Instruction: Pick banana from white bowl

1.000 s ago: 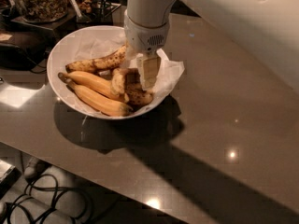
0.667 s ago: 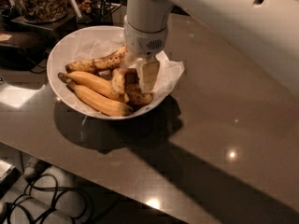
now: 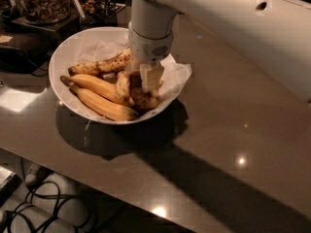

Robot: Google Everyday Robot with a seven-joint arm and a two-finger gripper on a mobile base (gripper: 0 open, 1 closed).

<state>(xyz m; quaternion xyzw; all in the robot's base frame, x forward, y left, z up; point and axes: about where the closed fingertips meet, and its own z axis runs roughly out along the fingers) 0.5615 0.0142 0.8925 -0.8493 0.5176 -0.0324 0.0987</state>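
Note:
The white bowl (image 3: 62, 57), lined with crinkled white paper (image 3: 178, 74), sits at the back left of the brown counter. It holds several bananas: two yellow ones (image 3: 103, 106) at the front, a spotted one (image 3: 100, 66) at the back, and a brown-spotted one (image 3: 144, 100) at the right. My gripper (image 3: 137, 81) hangs straight down from the white arm (image 3: 150, 23) into the right side of the bowl. It is open, with pale fingers (image 3: 151, 76) standing on either side of the top of the brown-spotted banana. The arm hides part of the bowl's far rim.
Clear containers of snacks (image 3: 41, 1) stand behind the bowl at the back left. A dark object (image 3: 19, 52) lies left of the bowl. The counter (image 3: 218, 144) stretches to the right and front. Cables (image 3: 43, 203) lie on the floor below its front edge.
The arm has come down a little, bringing the gripper lower among the bananas at the right of the bowl. The bananas and bowl have not moved.

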